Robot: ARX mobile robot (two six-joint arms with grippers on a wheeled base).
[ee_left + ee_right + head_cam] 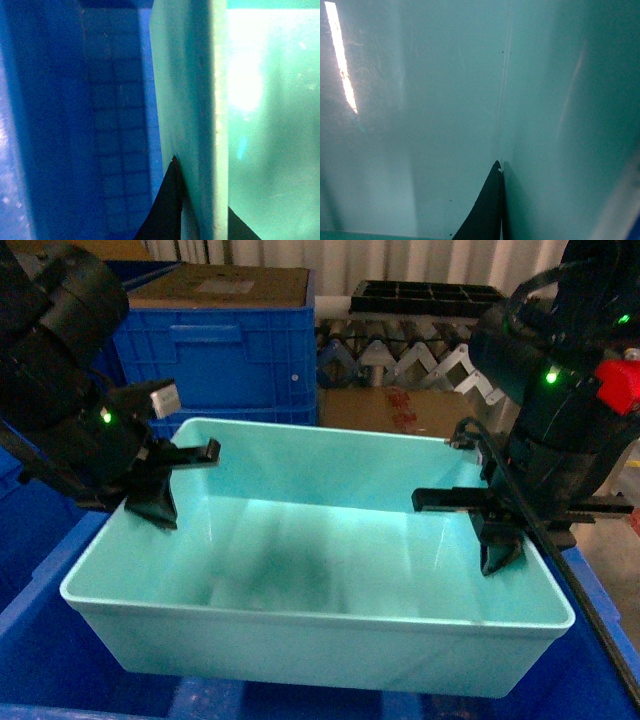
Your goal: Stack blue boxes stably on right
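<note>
Head view shows one pale turquoise tub (330,550) filling the middle of the frame, held at the mouth of a royal-blue crate (40,640) whose walls show at the lower left and lower right. At the left of the frame, the left gripper (160,485) is at the tub's left wall, one black finger hanging down just inside the rim; at the right, the right gripper (500,540) is at the tub's right wall, with a finger pointing down inside. Left wrist view looks along the tub's wall (200,120), which runs up the middle of the frame, with a black fingertip (167,205) on its outer side against the crate's ribbed blue interior (100,125) and another dark tip on the inner side, so these fingers are clamped on the wall. Right wrist view shows mostly the tub's smooth inner surface (420,125), with one black fingertip (487,210) touching it at the lower centre; whether this gripper actually squeezes the wall I cannot tell. Behind the tub, at the upper left of the head view, stands another blue crate (225,350).
</note>
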